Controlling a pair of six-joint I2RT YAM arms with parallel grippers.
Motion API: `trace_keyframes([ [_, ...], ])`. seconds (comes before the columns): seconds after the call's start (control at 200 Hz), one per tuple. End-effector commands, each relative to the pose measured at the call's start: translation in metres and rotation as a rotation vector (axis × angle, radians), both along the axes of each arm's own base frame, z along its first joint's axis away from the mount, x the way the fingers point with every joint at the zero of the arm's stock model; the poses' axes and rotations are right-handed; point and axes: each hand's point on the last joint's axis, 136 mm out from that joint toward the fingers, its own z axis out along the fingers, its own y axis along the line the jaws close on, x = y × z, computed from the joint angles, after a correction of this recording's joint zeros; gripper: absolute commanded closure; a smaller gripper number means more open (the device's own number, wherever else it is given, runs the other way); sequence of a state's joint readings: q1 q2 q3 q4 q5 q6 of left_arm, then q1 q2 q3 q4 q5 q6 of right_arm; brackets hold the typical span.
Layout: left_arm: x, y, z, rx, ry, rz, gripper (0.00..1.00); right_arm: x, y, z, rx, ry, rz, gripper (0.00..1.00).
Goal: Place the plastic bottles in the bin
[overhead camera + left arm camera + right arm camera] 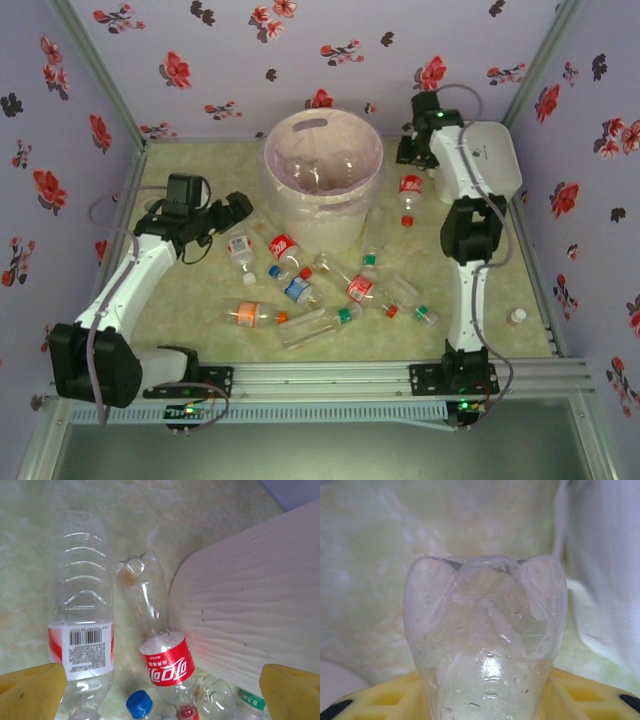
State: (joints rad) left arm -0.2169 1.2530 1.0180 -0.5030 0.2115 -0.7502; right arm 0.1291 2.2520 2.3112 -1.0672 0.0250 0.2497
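**Top view:** My left end effector (238, 208) hangs with its jaws spread wide and nothing between them. The bin (330, 225) stands just to its right, and the plastic bottles (360, 287) lie scattered on the counter (190, 300) beyond its tips. My right end effector (408, 155) sits at the base end of a red-capped bottle (410, 188), with the bin close on its other side.

**Left wrist:** The left end effector (160, 695) shows yellow fingertips (30, 692) far apart at the frame's lower corners. Ahead of them lie a barcode bottle (80, 605) on the left and a red-banded bottle (150, 620) in the middle. A blue cap (138, 703) sits between the fingers. The bin (245, 605) wall rises ahead on the right, touching the red-banded bottle.

**Right wrist:** The red-capped bottle (485, 630) sits base-up between the fingers of the right end effector (487, 702). Yellow crowds both its flanks. The grip has closed.
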Motion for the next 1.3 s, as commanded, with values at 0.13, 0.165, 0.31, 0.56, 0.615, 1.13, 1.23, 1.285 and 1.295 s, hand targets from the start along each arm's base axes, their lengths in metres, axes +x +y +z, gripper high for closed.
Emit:
trace_keyframes([
  [0.13, 0.024, 0.011, -0.020, -0.038, 0.005, 0.082, 0.01, -0.047, -0.004, 0.151, 0.115, -0.309, 0.026, 0.52],
  [0.165, 0.025, 0.013, -0.025, -0.009, 0.022, 0.083, 0.01, -0.056, -0.003, 0.166, 0.133, -0.344, 0.029, 0.53],
  [0.31, 0.024, 0.018, -0.041, 0.059, 0.073, 0.079, 0.00, -0.092, 0.010, 0.233, 0.276, -0.539, 0.051, 0.62],
  [0.56, 0.021, 0.021, -0.065, 0.186, 0.121, 0.060, 0.05, -0.136, 0.046, 0.325, 0.508, -0.736, 0.181, 0.76],
  [0.615, 0.020, 0.020, -0.071, 0.209, 0.136, 0.050, 0.07, -0.136, 0.057, 0.339, 0.545, -0.769, 0.213, 0.78],
  [1.13, 0.015, 0.004, -0.105, 0.227, 0.182, 0.027, 0.19, -0.087, 0.220, 0.317, 0.552, -0.879, 0.604, 0.85],
  [1.23, 0.015, 0.004, -0.109, 0.227, 0.188, 0.028, 0.22, -0.076, 0.235, 0.265, 0.428, -0.782, 0.634, 0.88],
  [1.285, 0.015, 0.004, -0.110, 0.225, 0.190, 0.030, 0.24, -0.072, 0.242, 0.234, 0.376, -0.723, 0.644, 0.89],
  [1.295, 0.015, 0.003, -0.110, 0.226, 0.190, 0.029, 0.24, -0.072, 0.243, 0.230, 0.367, -0.714, 0.646, 0.89],
])
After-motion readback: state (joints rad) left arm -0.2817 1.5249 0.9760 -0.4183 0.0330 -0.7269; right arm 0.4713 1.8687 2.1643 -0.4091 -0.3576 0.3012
